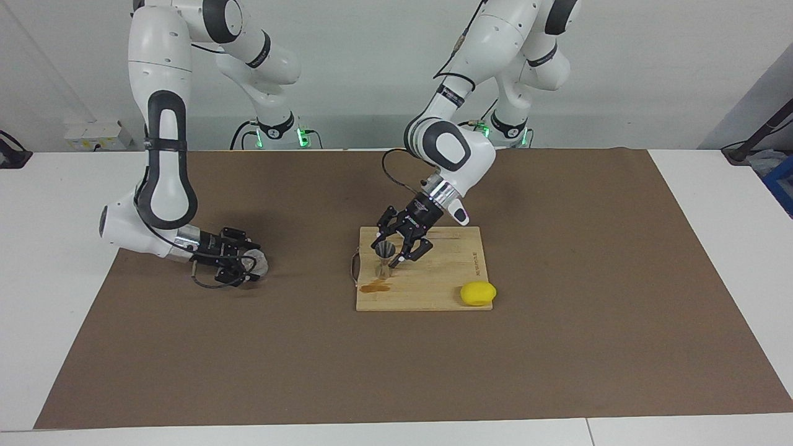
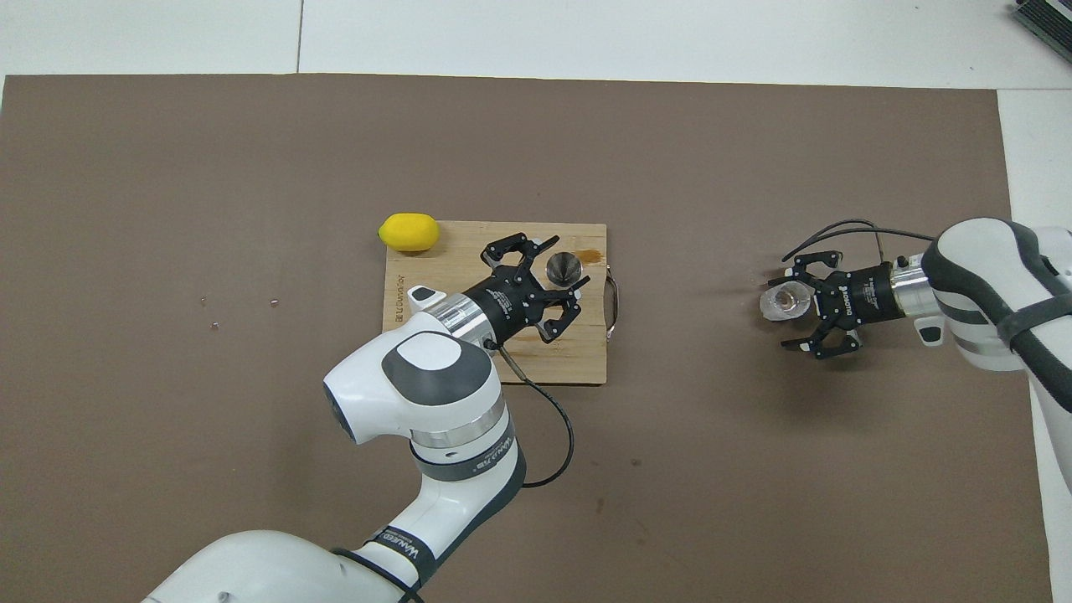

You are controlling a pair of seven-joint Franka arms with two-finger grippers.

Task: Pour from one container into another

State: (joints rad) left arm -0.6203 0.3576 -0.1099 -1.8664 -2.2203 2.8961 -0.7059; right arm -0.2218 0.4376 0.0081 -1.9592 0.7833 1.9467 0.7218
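Clearly the left gripper [image 1: 396,248] hangs low over the wooden cutting board [image 1: 452,282] with its fingers spread wide, and the steel jigger [image 1: 385,257] stands upright just beside its fingertips, toward the right arm's end of the board, not pinched. Just past the jigger's foot a small brown spill [image 1: 375,286] lies on the wood, and a yellow lemon [image 1: 477,293] sits at the board's corner toward the left arm's end. Well apart over the brown mat [image 1: 557,347], the right gripper [image 1: 238,265] lies nearly level, its fingers open around the clear glass tumbler [image 1: 258,263], which shows at its tip with the mouth turned sideways in the overhead view [image 2: 785,302]. I judge the jigger light, stiff and slick, top-heavy on its small base, so best taken at the narrow waist. The thick-walled tumbler looks heavier, smooth and breakable; a firm squeeze across its side wall suits it.
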